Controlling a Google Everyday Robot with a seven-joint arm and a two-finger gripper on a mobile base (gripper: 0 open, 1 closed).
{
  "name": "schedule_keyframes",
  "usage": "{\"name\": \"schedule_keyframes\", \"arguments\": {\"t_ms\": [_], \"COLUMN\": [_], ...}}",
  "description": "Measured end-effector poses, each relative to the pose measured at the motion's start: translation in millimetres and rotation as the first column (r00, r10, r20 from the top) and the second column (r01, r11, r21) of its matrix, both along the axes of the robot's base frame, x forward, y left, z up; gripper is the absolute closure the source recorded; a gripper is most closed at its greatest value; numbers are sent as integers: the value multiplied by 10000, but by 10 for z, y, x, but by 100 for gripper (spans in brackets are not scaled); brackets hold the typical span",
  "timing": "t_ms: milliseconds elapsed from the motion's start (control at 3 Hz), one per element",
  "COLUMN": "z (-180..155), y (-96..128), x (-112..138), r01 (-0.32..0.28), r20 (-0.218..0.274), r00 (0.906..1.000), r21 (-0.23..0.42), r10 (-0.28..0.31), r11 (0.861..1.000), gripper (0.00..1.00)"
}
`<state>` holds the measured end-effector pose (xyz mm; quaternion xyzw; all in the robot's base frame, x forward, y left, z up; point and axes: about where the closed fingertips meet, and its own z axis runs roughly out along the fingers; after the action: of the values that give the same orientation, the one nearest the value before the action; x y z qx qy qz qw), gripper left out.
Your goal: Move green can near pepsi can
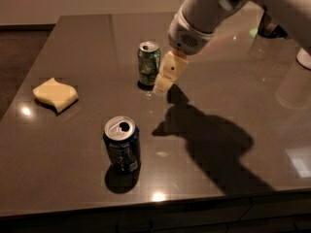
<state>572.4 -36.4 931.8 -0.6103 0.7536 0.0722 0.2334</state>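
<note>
The green can (148,63) stands upright on the dark table, a little left of the middle, toward the back. The pepsi can (121,145) stands upright nearer the front, left of the middle, with its top opened. My gripper (164,79) hangs from the white arm just right of the green can, close beside its lower half, its pale fingers pointing down toward the tabletop. It holds nothing that I can see.
A yellow sponge (55,94) lies at the left side of the table (218,178). The arm's shadow falls across the table's middle right. The table's front edge runs along the bottom.
</note>
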Motion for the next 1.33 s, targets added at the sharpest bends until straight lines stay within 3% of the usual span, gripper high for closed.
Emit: {"name": "schedule_keyframes", "arguments": {"t_ms": [333, 667, 1333], "z": [-14, -51, -190], "y": [250, 366, 430], "x": [229, 409, 690], "r01": [74, 166, 271], "r20": [113, 242, 249], "r00": [9999, 9995, 9993], "r21": [559, 725, 669], "r10": [-81, -184, -288], "r11": [9984, 9972, 9974], "gripper": [0, 0, 0]}}
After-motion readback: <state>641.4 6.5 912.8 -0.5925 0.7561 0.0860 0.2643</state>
